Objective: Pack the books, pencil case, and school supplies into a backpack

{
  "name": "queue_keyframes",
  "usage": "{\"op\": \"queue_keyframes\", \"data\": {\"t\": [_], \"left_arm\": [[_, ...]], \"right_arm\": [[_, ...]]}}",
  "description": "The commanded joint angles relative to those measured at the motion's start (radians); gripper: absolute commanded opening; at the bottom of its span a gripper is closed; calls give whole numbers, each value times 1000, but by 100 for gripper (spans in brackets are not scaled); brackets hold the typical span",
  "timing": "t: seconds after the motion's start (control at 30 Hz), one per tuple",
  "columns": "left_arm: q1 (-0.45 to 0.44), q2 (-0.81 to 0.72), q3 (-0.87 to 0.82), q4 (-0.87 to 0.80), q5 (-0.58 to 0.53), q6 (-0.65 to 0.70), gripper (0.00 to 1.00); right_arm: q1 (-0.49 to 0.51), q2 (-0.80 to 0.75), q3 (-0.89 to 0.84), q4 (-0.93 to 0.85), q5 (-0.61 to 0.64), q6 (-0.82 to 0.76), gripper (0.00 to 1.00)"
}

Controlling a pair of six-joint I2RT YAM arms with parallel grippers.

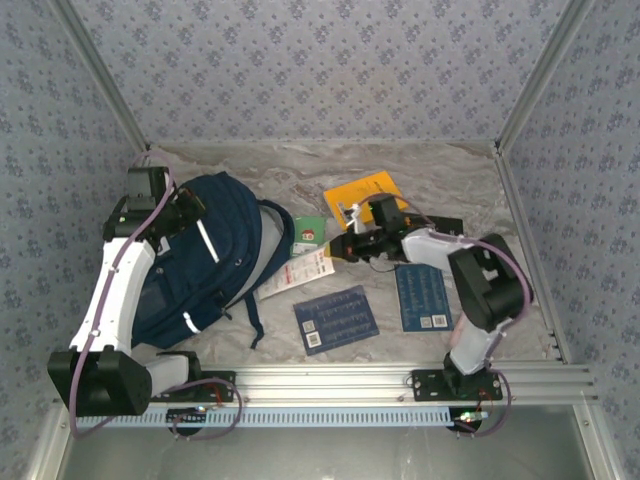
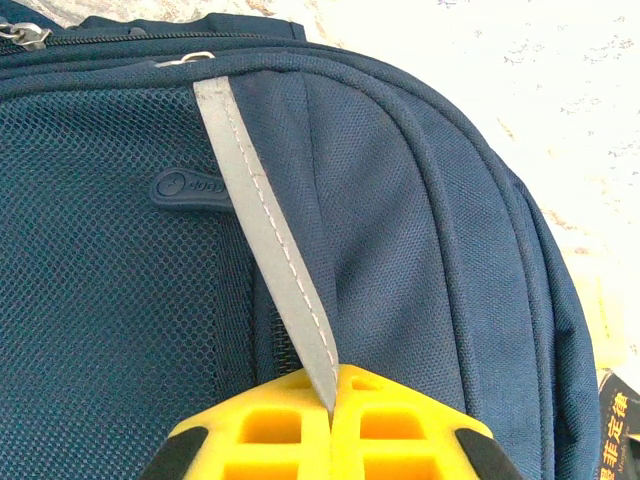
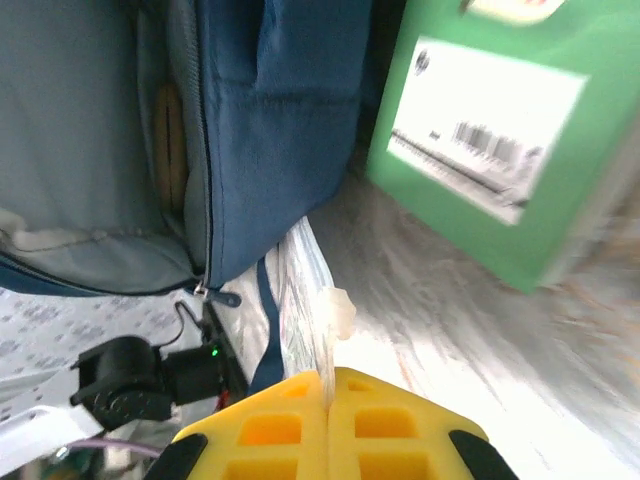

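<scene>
**Progress:** early, approx. one item in, most things out on the table.

- Large navy-blue fabric backpack (image 1: 215,270) lies flat on L side of marble tabletop (image 1: 440,165). Main zip is open and the grey lining (image 3: 90,120) is exposed.
- L gripper (image 2: 331,400) is clenched on the backpack's white reflective stripe (image 2: 265,230), prob. to steady the bag.
- Thin flat orange book (image 1: 365,188) is on the table at the far side, not packed.
- Dark-blue book (image 1: 335,320) w/ white print lies near centre and second dark-blue book (image 1: 423,297) to its R. Both unpacked.
- Black book (image 2: 622,420) w/ yellow lettering: corner seen just beside the backpack's edge, outside it.
- White oblong packet (image 1: 297,272) w/ red print: R gripper (image 3: 328,385) is pinched tight on its thin plastic edge, near the bag mouth. Judged step is feeding it in.
- Small green flat pack (image 1: 310,232) is on the table just beside the backpack, unpacked.

**Container:** a tan-brown elongated shape (image 3: 172,135) sits against the backpack's inner wall. Prob. the soft pencil case, can't confirm. Rest of the interior is mostly hidden.
</scene>
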Motion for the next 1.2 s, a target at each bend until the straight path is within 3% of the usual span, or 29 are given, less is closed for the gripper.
{"op": "queue_keyframes", "data": {"t": [0.0, 0.23, 0.43, 0.67, 0.87, 1.07, 1.17], "left_arm": [[-6, -2, 30, 36, 30, -1, 0], [-5, 22, 24, 57, 81, -23, 0], [-6, 37, 6, 75, 116, -36, 0], [-7, 48, 16, 72, 136, -33, 0], [-7, 47, 33, 62, 140, -29, 0], [-7, 51, 93, 32, 169, -4, 0], [-7, 62, 151, 13, 216, 15, 0]], "right_arm": [[-25, -105, -69, -97, 125, -62, 0], [50, -178, -149, -2, 270, 27, 0], [132, -137, -182, 220, 294, 226, 35], [171, -63, -189, 445, 275, 426, 40], [222, -1, -150, 386, 292, 418, 35], [227, -80, -164, 237, 346, 355, 6], [223, -203, -152, 54, 429, 276, 0]]}}
